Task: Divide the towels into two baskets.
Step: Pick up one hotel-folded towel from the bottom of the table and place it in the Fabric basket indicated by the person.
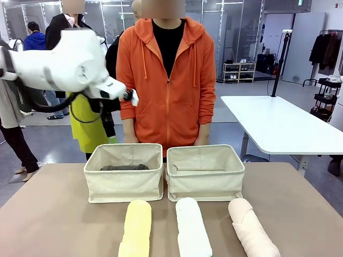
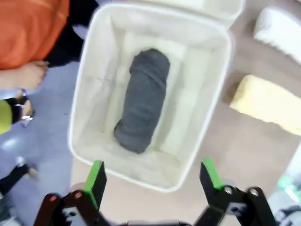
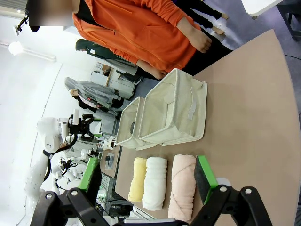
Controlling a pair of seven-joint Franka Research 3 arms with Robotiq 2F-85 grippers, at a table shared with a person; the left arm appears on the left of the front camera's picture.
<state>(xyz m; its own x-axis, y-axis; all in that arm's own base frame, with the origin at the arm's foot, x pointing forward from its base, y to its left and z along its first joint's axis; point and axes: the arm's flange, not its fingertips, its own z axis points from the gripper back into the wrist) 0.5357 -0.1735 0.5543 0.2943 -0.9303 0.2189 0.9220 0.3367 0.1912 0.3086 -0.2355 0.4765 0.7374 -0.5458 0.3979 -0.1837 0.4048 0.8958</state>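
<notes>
Grey towel (image 2: 141,106) (in basket (image 2: 194,94)) beneath parted jaws

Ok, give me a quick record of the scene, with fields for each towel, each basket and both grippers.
dark grey towel: lying inside the left basket
right basket: no towel seen inside from the front
pale yellow towel: on the table, in front of the left basket
white towel: on the table, in front of the right basket
pale pink towel: on the table, rightmost of the three
left gripper: open, empty, above the left basket
right gripper: open, empty, above the table
person: standing behind the baskets
</notes>
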